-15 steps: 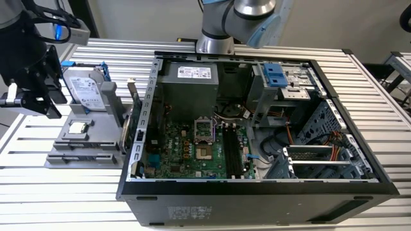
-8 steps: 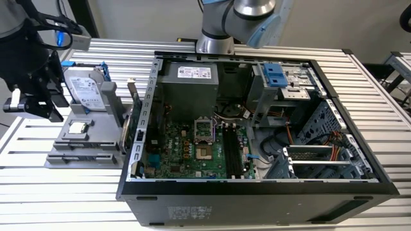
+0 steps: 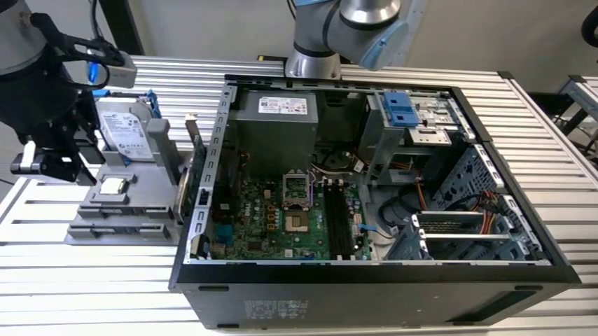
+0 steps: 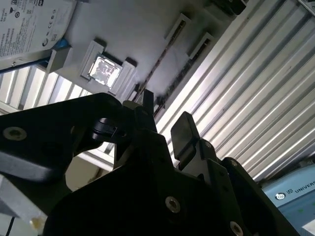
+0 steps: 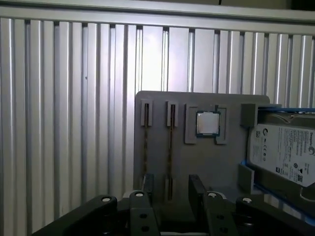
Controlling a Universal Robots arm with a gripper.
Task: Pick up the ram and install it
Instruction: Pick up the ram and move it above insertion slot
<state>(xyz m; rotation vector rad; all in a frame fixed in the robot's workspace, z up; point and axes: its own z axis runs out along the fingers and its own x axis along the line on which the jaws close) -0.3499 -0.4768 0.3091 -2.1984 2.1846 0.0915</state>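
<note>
Hovering above slender ram (image 5: 170, 137), tool (image 5: 171, 183) spread.

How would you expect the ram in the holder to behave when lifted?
The ram is a thin board standing on edge in a slot of the holder, so probably light and stiff. Its narrow edge offers little grip, so it may tilt between the open fingers.

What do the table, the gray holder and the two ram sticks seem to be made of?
Table: likely bare aluminium; ribbed profiles with a bright metallic sheen. Gray holder: probably matte plastic, evenly dull without glare, though painted metal is possible. Ram sticks: seen edge-on, thin with a brownish edge, likely circuit-board laminate.
</note>
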